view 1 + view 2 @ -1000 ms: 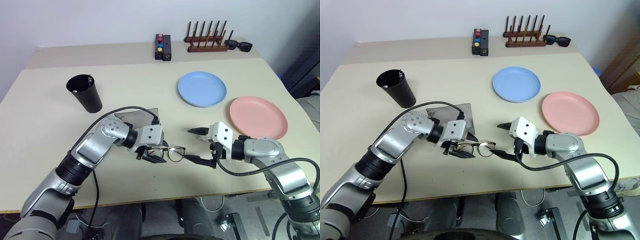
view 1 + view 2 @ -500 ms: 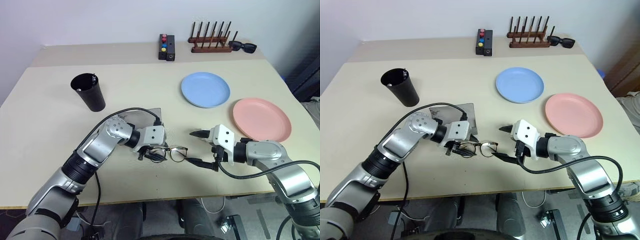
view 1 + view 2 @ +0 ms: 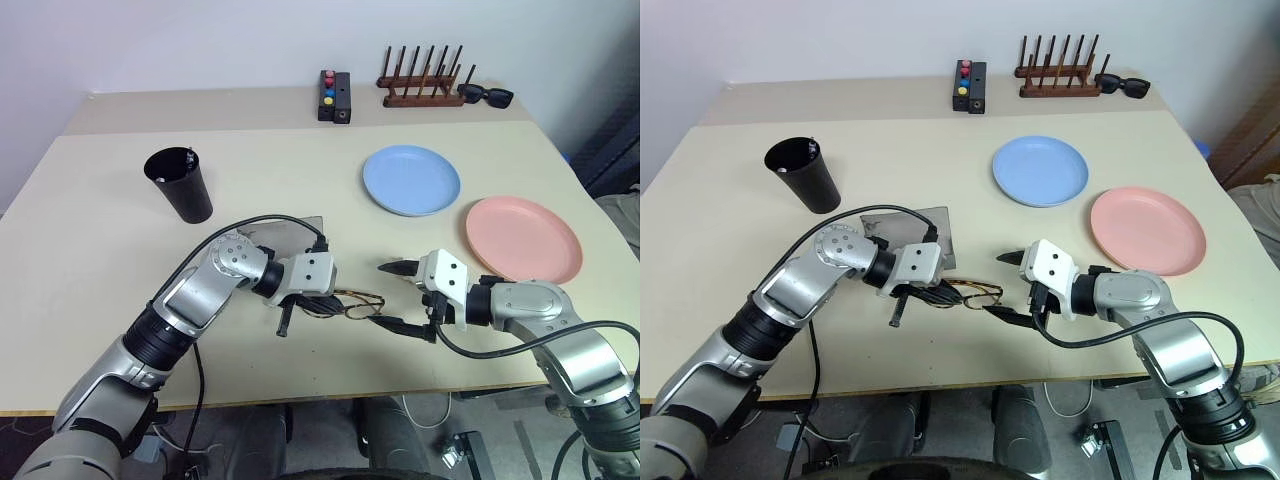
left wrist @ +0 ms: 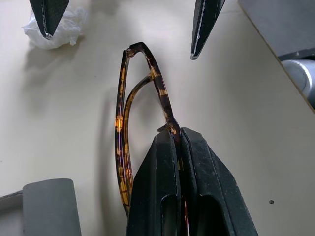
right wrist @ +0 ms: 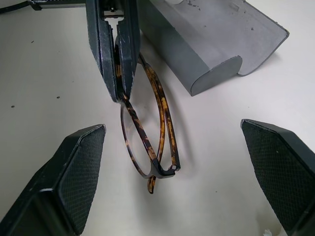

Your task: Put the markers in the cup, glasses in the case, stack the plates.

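Observation:
The glasses [image 3: 347,302], thin and tortoiseshell-framed, lie folded on the table between my two grippers. My left gripper [image 3: 320,299] is shut on their frame near the nose bridge. Facing it from the other side, my right gripper [image 3: 393,296] stands open, its fingertips [image 4: 196,49] just beyond the glasses' far end. The grey case [image 3: 291,233] lies open right behind my left hand. At the left stands the black cup [image 3: 181,186], with marker ends [image 3: 182,154] showing inside its rim. The blue plate [image 3: 411,179] and the pink plate [image 3: 523,238] lie side by side, apart.
Along the back edge sit a small black box with coloured buttons [image 3: 331,95], a wooden peg rack [image 3: 422,86] and black sunglasses [image 3: 487,96]. A crumpled white scrap [image 4: 54,28] lies near my right gripper. The table's front edge runs close below both hands.
My left gripper has closed its fingers on the glasses' frame, and the glasses have tipped up onto their edge. The right gripper has stayed put and open.

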You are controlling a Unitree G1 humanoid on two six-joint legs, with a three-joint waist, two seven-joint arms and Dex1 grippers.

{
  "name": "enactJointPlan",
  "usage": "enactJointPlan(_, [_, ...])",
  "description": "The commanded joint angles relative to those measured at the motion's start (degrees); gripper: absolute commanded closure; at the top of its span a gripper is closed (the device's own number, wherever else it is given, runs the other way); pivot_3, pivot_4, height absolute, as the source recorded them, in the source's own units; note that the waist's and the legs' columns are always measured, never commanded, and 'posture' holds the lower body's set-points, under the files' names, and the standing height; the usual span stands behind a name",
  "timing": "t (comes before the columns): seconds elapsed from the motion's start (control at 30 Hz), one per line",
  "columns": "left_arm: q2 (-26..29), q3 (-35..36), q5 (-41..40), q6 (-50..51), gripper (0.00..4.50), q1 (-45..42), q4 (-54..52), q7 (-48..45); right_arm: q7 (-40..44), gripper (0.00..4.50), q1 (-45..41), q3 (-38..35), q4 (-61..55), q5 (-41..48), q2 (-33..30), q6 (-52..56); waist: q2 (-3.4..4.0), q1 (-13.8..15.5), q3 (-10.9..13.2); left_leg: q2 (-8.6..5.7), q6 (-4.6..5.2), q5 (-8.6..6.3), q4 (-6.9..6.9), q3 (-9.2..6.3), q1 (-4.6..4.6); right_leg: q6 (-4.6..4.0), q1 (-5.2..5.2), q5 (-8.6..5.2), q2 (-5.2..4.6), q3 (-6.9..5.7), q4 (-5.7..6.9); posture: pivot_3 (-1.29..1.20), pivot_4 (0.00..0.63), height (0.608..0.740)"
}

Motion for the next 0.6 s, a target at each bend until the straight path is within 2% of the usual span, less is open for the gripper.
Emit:
enactJointPlan(0.03, [1.5, 3.75, -3.43, 1.17, 4.46, 0.67, -0.82, -1.4, -0.16, 0.0, -1.13, -1.31, 0.21, -0.6, -0.27, -1.9, 0.0, -0.11, 0.0, 0.0, 0.0, 0.0, 0.0, 0.0, 0.0, 0.0, -0.01, 0.0, 0.0, 0.0, 0.0, 0.0, 0.15, 0.739])
enactJointPlan(0.3, [5.36, 15.85, -14.74, 5.54, 4.46, 0.24, -3.82, -3.25, 1.23, 0.0, -1.13, -3.37, 2.74, -0.65, -1.82, -3.26, 0.0, -0.05, 0.02, 0.0, 0.0, 0.0, -0.01, 0.0, -0.04, -0.02, -0.04, 0.01, -0.01, 0.0, -0.01, 0.0, 0.15, 0.739])
enactJointPlan(0.43, [8.38, 19.79, -13.25, 2.69, 4.46, -1.6, 1.77, -1.89, 1.64, 0.0, -0.87, -1.36, 0.92, 0.11, 0.07, -3.05, 0.0, -0.07, 0.02, 0.0, 0.01, -0.01, -0.02, 0.0, -0.03, -0.01, -0.04, 0.01, 0.0, 0.0, -0.01, 0.0, 0.15, 0.739])
enactJointPlan(0.6, [10.43, 21.14, -10.98, -2.62, 4.46, -4.11, 11.88, -2.08, -0.07, 0.0, -2.03, 0.62, 0.92, -0.1, 5.09, -4.1, 0.0, -0.19, 0.02, 0.0, 0.01, -0.01, -0.04, 0.0, -0.02, -0.02, -0.05, 0.02, 0.01, 0.0, 0.0, 0.0, 0.15, 0.739])
